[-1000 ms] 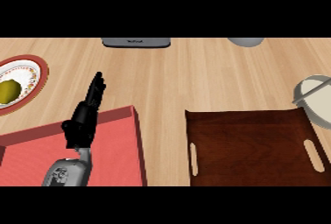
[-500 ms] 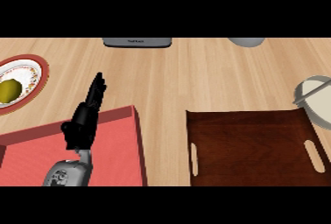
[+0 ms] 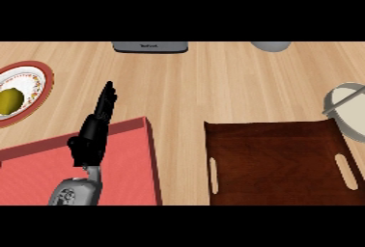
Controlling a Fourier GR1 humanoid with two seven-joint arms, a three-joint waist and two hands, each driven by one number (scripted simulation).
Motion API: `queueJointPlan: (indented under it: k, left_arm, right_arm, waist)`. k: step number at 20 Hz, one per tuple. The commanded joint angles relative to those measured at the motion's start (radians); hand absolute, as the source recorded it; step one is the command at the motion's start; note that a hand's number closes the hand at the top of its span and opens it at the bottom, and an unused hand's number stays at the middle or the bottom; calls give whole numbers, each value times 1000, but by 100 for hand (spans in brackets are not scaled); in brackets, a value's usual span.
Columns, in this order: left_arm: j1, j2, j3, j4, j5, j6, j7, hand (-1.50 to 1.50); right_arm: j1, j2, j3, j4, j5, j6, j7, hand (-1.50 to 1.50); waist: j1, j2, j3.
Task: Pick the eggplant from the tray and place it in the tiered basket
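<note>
Nothing moves: left hand (image 3: 91, 137) stays left of the brown tray (image 3: 274, 164), fingers straight, holding nothing; no eggplant visible.

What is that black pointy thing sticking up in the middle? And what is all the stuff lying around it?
That black thing is a robot's hand. You are looking down from the robot's head at a wooden counter, so you only see its arm coming in from below. It is the left hand, with straight fingers, and it holds nothing. Under it lies a red mat. To the right is a dark brown tray with handle slots, and I cannot see an eggplant on it. At the right edge is part of a pale tiered basket. At the left is a plate with a yellow-green fruit. At the top are a grey appliance and a grey round object. The right hand is not in the picture.
</note>
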Motion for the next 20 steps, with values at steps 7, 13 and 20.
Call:
queueJointPlan:
  k: [7, 13, 20]
  left_arm:
    - [28, 16, 20, 3, 25, -15, -28, 0]
    - [23, 16, 8, -46, 15, -10, 18, 0]
    - [36, -10, -10, -42, -6, 23, 7, 0]
  right_arm:
    - [-57, -221, -248, 286, -119, -28, 87, -150]
    - [107, -342, -392, 509, -200, 57, -67, -150]
    - [278, -427, -449, 624, -221, 164, -242, -150]
  waist:
    - [-7, 3, 0]
    - [-27, 4, 6]
    - [-37, 7, 12]
